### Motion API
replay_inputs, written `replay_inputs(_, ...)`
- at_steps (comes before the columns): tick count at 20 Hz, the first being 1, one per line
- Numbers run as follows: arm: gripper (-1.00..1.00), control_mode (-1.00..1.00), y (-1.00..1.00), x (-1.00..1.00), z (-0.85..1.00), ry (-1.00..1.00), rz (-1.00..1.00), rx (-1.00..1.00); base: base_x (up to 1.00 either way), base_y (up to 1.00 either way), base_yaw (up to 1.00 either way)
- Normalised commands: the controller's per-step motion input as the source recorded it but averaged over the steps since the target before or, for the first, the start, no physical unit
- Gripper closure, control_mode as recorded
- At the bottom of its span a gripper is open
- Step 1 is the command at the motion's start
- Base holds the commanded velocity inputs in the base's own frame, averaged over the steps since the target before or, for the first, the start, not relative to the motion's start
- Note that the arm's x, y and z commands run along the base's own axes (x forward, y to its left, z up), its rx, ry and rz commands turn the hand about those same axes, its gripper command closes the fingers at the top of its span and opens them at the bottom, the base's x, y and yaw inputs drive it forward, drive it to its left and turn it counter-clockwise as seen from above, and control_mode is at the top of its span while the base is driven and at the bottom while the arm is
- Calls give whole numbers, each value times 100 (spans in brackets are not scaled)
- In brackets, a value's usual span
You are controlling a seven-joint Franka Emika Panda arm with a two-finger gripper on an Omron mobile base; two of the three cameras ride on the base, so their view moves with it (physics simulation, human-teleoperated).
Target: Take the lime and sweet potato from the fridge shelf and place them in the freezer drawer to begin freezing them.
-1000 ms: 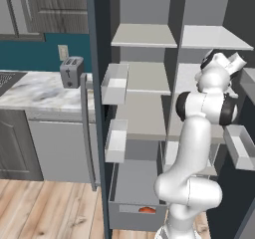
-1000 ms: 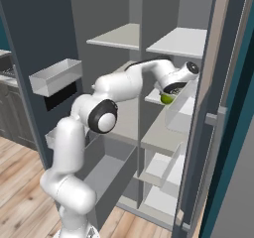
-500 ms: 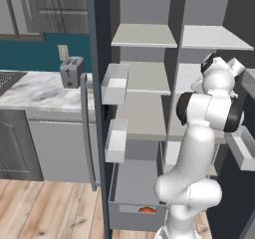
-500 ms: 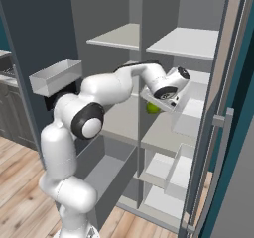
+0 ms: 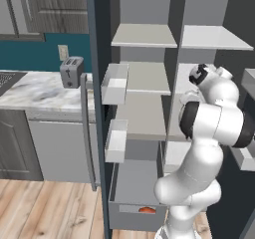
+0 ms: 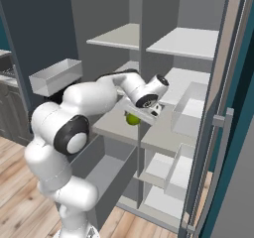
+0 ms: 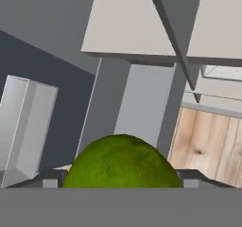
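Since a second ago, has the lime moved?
Yes. In the right base view the lime, held in the gripper, has come leftward and down, off the right-hand fridge shelf toward the centre divider.

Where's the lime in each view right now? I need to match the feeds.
Left base view: hidden behind the arm.
Right base view: lime just under the tool, centre, in front of the shelf.
Hand view: bottom centre, large.
Shared landmark: the open freezer drawer below.
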Motion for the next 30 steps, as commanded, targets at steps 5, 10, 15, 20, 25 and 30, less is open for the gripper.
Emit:
replay_inputs(5,100,-100,69,-41,-18,14,9,0,0,0,0)
replay_inputs(10,100,-100,66,-35,-25,15,10,0,0,0,0)
replay_inputs(15,100,-100,69,-27,-46,15,10,-3,0,0,0)
replay_inputs(20,100,-100,68,-4,-61,17,9,-6,0,0,0)
replay_inputs(25,100,-100,42,0,-75,17,8,-6,0,0,0)
replay_inputs(30,100,-100,0,0,-75,11,9,-1,0,0,0)
